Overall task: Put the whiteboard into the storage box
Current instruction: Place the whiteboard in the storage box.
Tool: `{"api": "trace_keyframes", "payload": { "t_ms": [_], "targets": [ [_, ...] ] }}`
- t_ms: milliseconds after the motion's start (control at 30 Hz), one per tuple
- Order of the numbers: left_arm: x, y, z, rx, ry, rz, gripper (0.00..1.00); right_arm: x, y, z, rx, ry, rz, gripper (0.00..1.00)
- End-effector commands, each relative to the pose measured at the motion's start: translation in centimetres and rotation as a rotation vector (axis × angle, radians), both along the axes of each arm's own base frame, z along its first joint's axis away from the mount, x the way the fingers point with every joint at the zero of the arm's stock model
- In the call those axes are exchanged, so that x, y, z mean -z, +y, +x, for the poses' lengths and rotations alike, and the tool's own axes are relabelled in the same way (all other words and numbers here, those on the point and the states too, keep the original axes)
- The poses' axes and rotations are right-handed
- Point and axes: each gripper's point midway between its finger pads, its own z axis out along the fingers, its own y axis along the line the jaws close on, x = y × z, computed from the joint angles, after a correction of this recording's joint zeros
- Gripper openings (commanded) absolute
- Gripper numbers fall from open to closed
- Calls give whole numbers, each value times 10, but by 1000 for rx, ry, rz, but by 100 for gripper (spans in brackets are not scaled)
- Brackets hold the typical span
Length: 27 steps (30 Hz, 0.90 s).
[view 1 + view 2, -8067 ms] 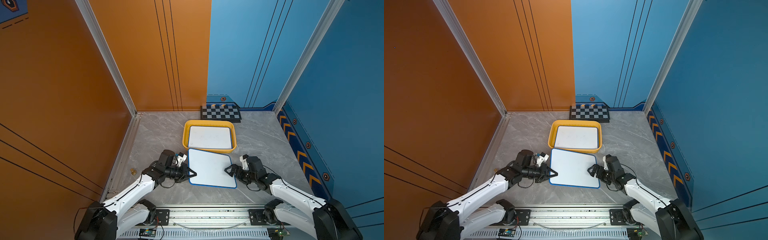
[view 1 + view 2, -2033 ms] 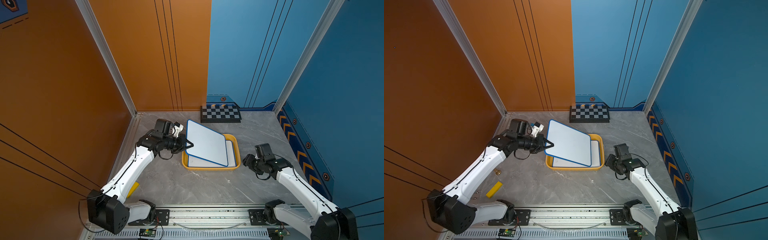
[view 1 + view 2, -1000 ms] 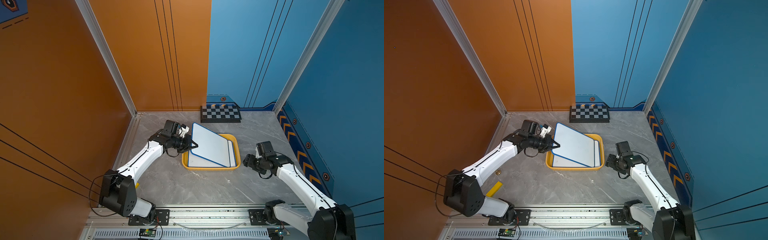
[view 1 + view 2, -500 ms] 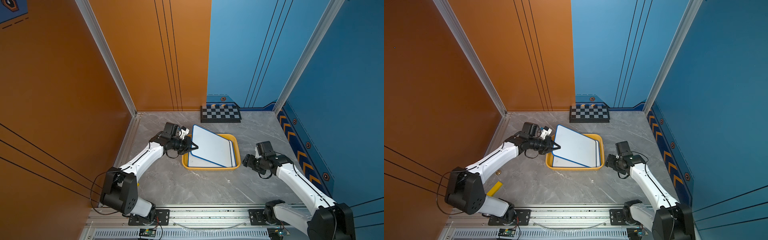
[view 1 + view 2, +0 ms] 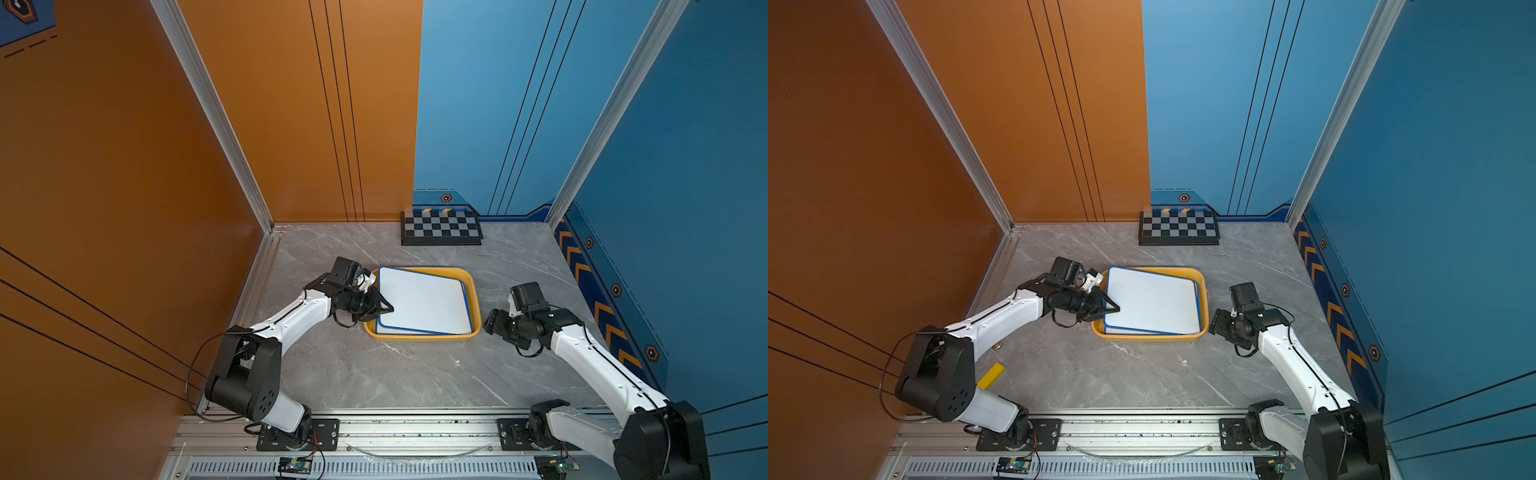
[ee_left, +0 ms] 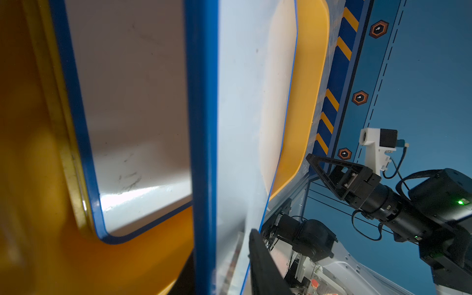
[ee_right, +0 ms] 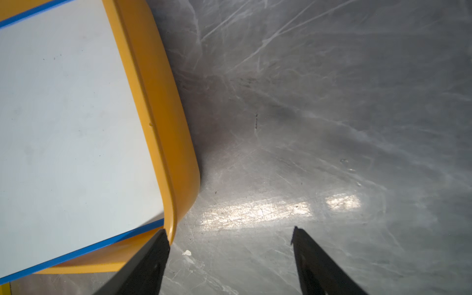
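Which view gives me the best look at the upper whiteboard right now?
A top view: nearly the whole upper whiteboard shows, lying skewed in the storage box. The left wrist view sees its blue edge and, at a steep slant, its white face above the lower whiteboard; the right wrist view, apparently one corner.

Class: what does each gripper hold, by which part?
Right gripper: open, empty. Left gripper sits at the left edge of the upper whiteboard; whether it grips cannot be told.

Tabletop (image 5: 415, 374) on the robot's side of storage box (image 5: 419, 336) is sitting open; left gripper (image 5: 388, 309) and right gripper (image 5: 490, 327) are crowding its sides, checkerboard (image 5: 440, 227) is blocking the back edge.
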Motion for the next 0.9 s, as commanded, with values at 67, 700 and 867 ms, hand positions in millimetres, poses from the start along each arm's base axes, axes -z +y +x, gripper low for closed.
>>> {"api": "trace_keyframes", "payload": {
  "t_ms": [67,700,867],
  "targets": [
    [-2,-5,12,26,-40,8,28,6,4,-3,-21,12,6,79],
    [10,-2,25,70,-30,91,42,13,3,-7,-37,29,1,80],
    [21,-1,22,89,8,149,43,16,4,-8,-39,31,3,80]
  ]
}}
